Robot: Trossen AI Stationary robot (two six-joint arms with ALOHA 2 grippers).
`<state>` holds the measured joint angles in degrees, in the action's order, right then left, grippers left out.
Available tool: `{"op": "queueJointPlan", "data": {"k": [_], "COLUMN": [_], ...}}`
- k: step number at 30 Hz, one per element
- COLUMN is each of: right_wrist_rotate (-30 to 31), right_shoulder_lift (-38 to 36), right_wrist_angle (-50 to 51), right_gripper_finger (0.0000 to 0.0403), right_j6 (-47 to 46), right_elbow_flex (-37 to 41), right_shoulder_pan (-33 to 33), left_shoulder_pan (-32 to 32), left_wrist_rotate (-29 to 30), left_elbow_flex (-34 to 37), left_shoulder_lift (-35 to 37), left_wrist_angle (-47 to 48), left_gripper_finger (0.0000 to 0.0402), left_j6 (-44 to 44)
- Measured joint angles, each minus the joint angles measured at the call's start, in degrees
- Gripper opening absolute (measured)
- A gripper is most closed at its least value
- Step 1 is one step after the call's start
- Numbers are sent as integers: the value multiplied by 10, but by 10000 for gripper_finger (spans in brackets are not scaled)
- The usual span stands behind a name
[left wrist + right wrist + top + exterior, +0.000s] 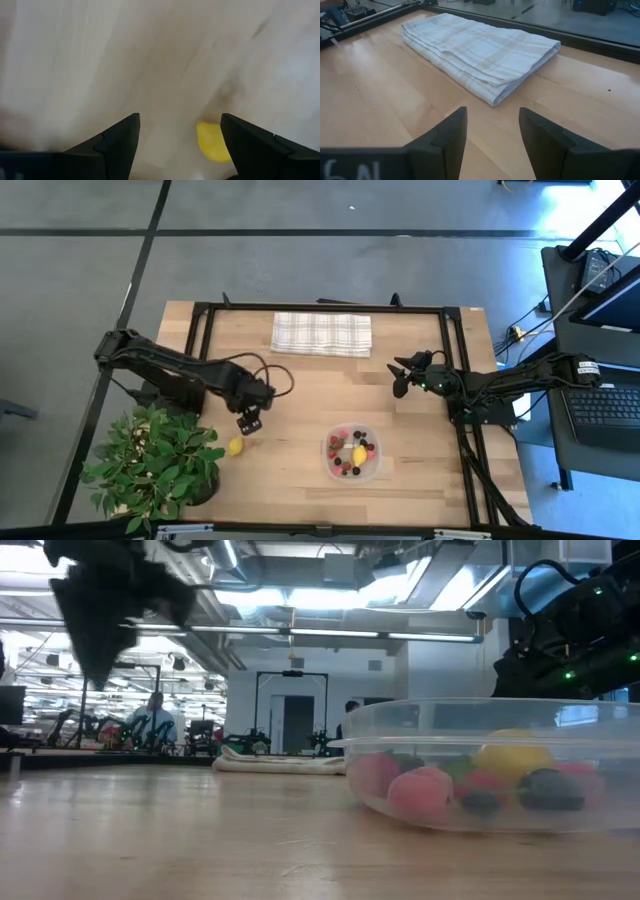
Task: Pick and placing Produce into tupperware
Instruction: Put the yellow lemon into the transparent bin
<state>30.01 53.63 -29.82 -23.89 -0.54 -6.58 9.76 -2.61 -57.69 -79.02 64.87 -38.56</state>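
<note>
Above the bare wood near the table's left side, the left gripper [250,421] hangs with its fingers parted and nothing between them; its wrist view shows both dark fingers [120,142] standing apart over the table [300,480]. Just beside it, toward the front edge, a loose yellow lemon-like fruit [236,446] lies on the wood, apart from the fingers; in the wrist view the same fruit [214,142] appears as an oval whose long axis runs roughly along the line of the fingers, nearer one finger than the other. Close to that fruit stands a leafy potted plant [150,460] at the front left corner. Farther toward the middle front sits the clear tupperware [352,454], upright and open-topped, holding small red and dark berry-like pieces [343,450] and a second yellow fruit [359,454], its long axis running roughly front to back. The low view shows the container wall [460,725] with red pieces [420,792] and the yellow fruit [512,758] resting on its floor. Well apart, at the right side, the right gripper [400,376] waits above the table with fingers parted and empty, facing a folded checked cloth [480,50] that lies flat along the rear edge.
</note>
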Motion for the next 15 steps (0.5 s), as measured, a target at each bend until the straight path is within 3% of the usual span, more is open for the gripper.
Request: {"op": "queueJointPlan", "data": {"k": [6, 11, 15], "right_wrist_rotate": [8, 29, 49], "right_shoulder_lift": [0, 0, 0], "right_wrist_angle": [-1, -1, -1], "right_gripper_finger": [182, 182, 182], "right_j6": [4, 17, 20], "right_elbow_flex": [0, 0, 0], "right_shoulder_pan": [0, 0, 0], "left_shoulder_pan": [51, 83, 109], "left_wrist_rotate": [-10, -50, -32], "left_elbow_flex": [53, 77, 79], "left_shoulder_lift": [12, 12, 10], "left_wrist_angle": [2, 2, -7], "left_gripper_finger": [269, 269, 269], "left_j6": [-235, -338, -388]}}
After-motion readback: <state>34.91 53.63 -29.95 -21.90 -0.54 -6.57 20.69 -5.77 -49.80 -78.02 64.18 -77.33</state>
